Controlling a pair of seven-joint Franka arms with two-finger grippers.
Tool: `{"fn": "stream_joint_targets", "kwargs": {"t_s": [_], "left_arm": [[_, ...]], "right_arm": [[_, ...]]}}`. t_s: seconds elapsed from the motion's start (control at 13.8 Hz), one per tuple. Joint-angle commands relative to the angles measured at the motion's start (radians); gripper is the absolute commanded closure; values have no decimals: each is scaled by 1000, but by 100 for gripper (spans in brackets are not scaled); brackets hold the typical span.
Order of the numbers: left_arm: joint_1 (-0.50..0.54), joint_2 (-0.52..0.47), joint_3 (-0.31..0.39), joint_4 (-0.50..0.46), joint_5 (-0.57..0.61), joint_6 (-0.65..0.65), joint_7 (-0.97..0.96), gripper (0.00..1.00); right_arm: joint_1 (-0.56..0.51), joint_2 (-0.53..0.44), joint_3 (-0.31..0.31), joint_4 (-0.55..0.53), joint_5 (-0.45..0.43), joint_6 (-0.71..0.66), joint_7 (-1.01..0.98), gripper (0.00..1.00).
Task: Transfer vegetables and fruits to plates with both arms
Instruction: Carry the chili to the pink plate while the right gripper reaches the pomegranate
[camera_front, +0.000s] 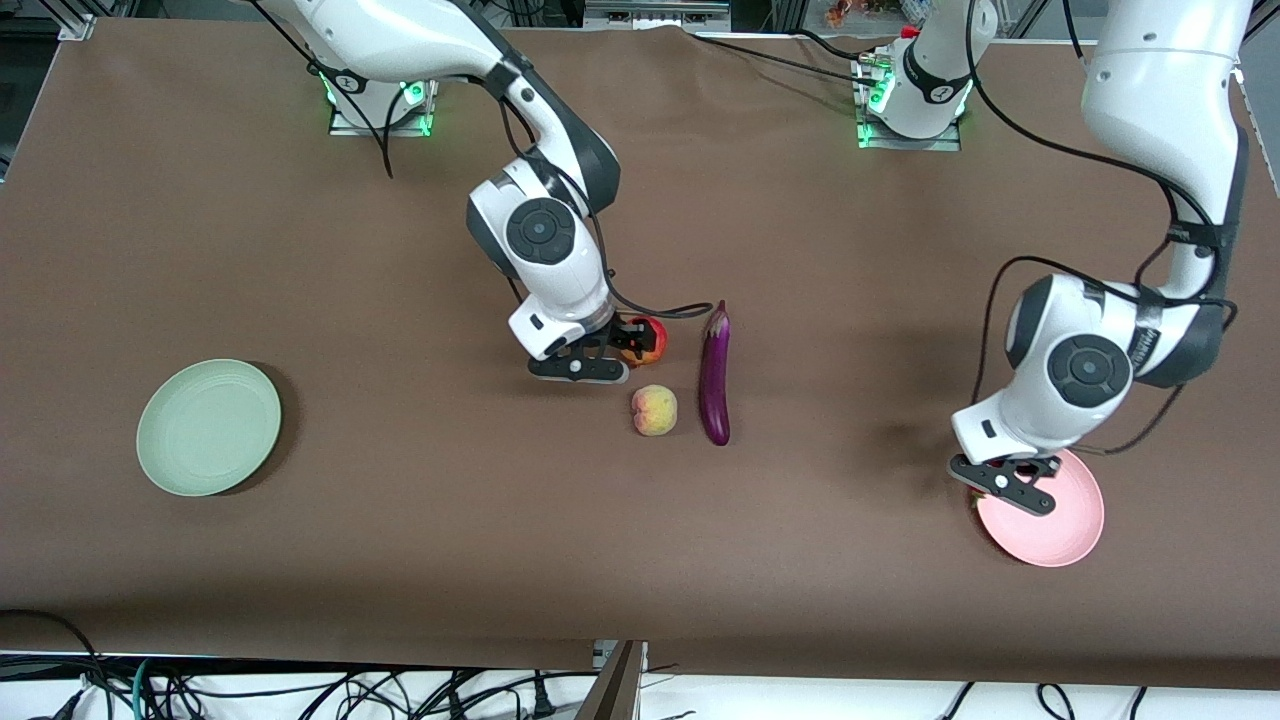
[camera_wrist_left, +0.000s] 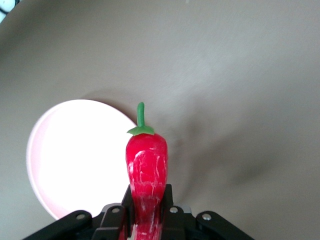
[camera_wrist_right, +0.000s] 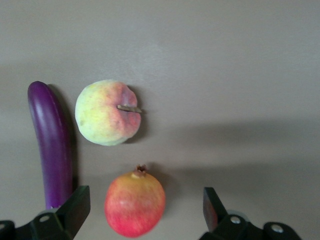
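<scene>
My left gripper (camera_front: 1000, 487) hangs over the rim of the pink plate (camera_front: 1050, 520), at the left arm's end of the table. It is shut on the red chili pepper (camera_wrist_left: 146, 165), whose green stem points away from the fingers (camera_wrist_left: 169, 200); part of the pepper lies over the plate (camera_wrist_left: 75, 155). My right gripper (camera_front: 628, 338) is well above the red-and-yellow fruit (camera_wrist_right: 135, 204), open, one finger on each side and neither touching it. The peach (camera_front: 654, 410) lies just nearer the camera. The purple eggplant (camera_front: 714, 375) lies beside both fruits. The green plate (camera_front: 208, 427) holds nothing.
The brown table cloth (camera_front: 420, 540) runs bare between the fruits and each plate. Both arm bases (camera_front: 380, 100) stand along the table's back edge. Cables hang below the front edge (camera_front: 300, 690).
</scene>
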Motion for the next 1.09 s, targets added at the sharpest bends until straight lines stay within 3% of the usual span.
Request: {"fn": "stream_joint_targets", "kwargs": {"t_s": [0.0, 0.22, 0.65, 0.73, 0.8, 0.87, 1.02], "left_arm": [[17, 122, 23, 154, 40, 0, 212, 77], [19, 194, 24, 217, 43, 53, 254, 76], [54, 211, 24, 198, -16, 75, 240, 75], [54, 221, 24, 187, -18, 77, 235, 67], [60, 225, 24, 187, -18, 78, 235, 42], [63, 225, 24, 187, -18, 78, 235, 0], [65, 216, 24, 188, -18, 77, 243, 0]], "right_arm": [[26, 52, -9, 74, 6, -2, 17, 0], [56, 82, -9, 74, 1, 21, 22, 0], [76, 118, -10, 73, -17, 23, 28, 0], [80, 128, -12, 73, -23, 23, 28, 0], [81, 138, -12, 74, -29, 28, 29, 0], [83, 145, -12, 74, -31, 29, 29, 0], [92, 153, -12, 74, -35, 29, 29, 0]]}}
